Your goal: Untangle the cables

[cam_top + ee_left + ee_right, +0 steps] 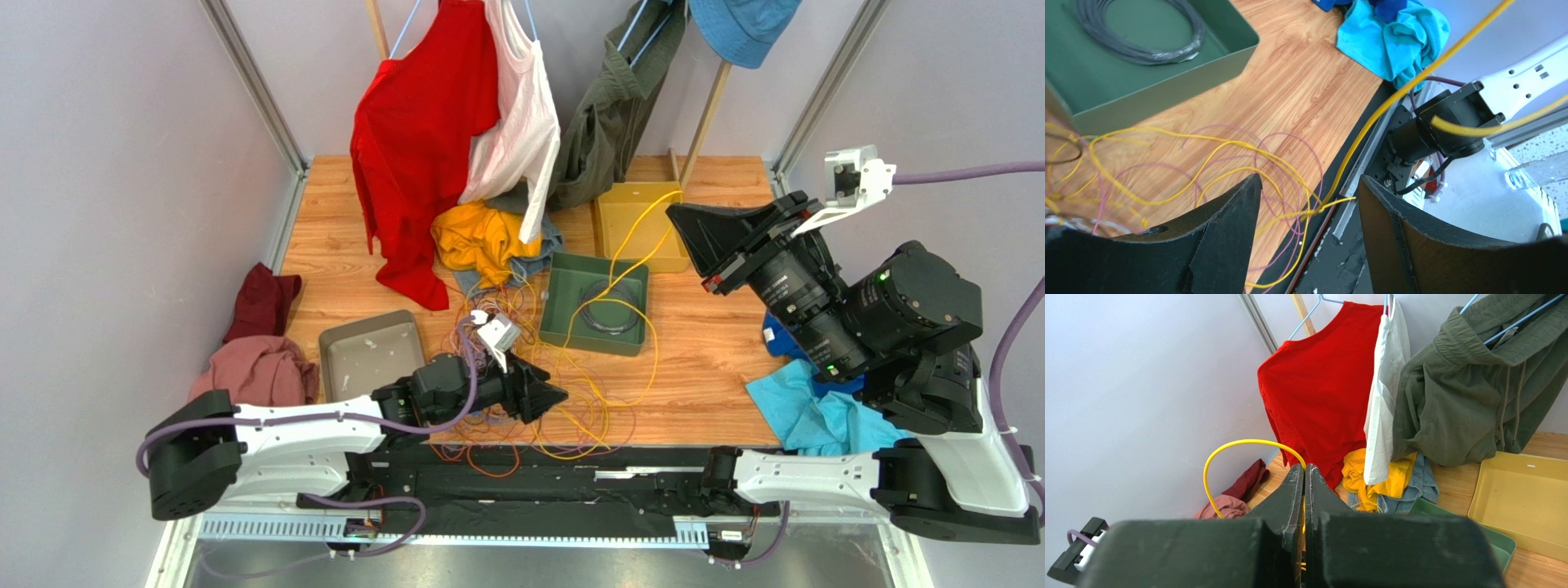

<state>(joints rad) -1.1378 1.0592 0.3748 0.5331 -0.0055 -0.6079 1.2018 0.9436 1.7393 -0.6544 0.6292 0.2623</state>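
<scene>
The cables (540, 404), thin yellow, purple and orange wires, lie tangled on the wood near the front edge. My left gripper (558, 398) is open and low over the tangle; in the left wrist view its fingers (1229, 226) flank a knot of yellow wire (1315, 211). My right gripper (678, 221) is raised at the back right and shut on a yellow cable (646, 257) that runs down to the tangle. In the right wrist view the yellow cable (1229, 447) loops out of the closed gripper (1304, 471).
A green tray (555, 321) holds a dark coil (610, 309). A yellow tray (620, 239) and a grey tray (368, 355) stand nearby. Clothes hang at the back (429, 135); blue cloth (810, 410) lies right, red cloths (258, 355) left.
</scene>
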